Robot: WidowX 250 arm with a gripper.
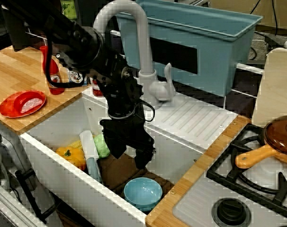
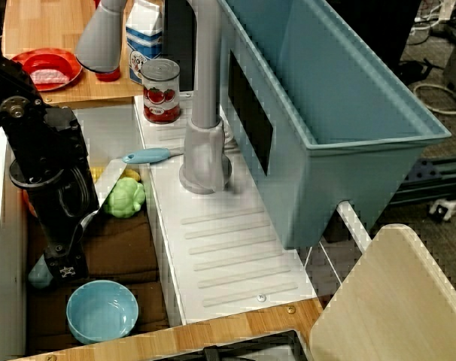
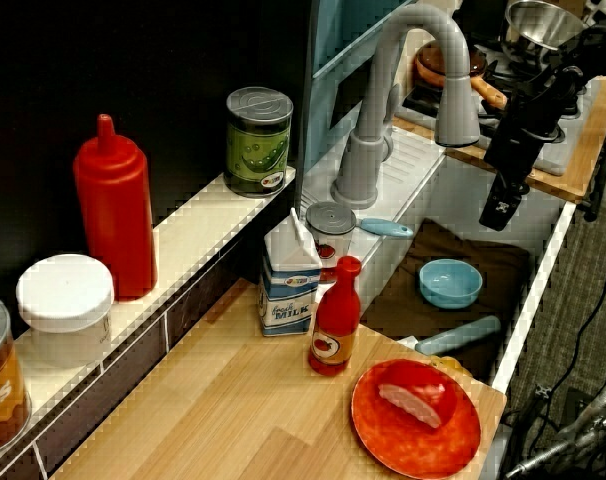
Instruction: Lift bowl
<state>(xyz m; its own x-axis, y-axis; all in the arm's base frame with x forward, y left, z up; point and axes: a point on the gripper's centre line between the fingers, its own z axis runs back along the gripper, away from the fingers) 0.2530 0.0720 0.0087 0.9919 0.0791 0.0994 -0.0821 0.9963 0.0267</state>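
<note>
Worktop on the far left first: your red plate (image 1: 22, 103) sits out there with a pale slab of something on it, and the red sauce bottle (image 1: 52, 72) stands just behind. None of that is your target, so leave it be.

Slide right and you drop into the sink (image 1: 49, 152). Against its left side you see a yellow pepper (image 1: 70, 155), a pale long-handled tool (image 1: 91, 152) leaning across, and a green leafy toy vegetable (image 1: 102, 145) tucked behind. The floor of the basin is dark brown.

Now the end effector (image 1: 129, 153). It hangs inside the sink on the black arm, pointing down, with the fingers parted a moderate way. Nothing is between them and they touch nothing. From the overhead view its tip sits well above the dark floor.

Right again, and toward the front wall of the sink: there's the bowl (image 1: 143, 193), light blue, upright, mouth open to you, resting on the brown floor in the front right corner. It is round, so no long axis to line up with; any rim approach works. It lies ahead of the end effector and a touch to the right, near but clearly apart.

So my read: you need to shift forward over the near rim, then descend with one finger inside and one outside. Watch the sink's front wall, which stands close beside the bowl.
</note>
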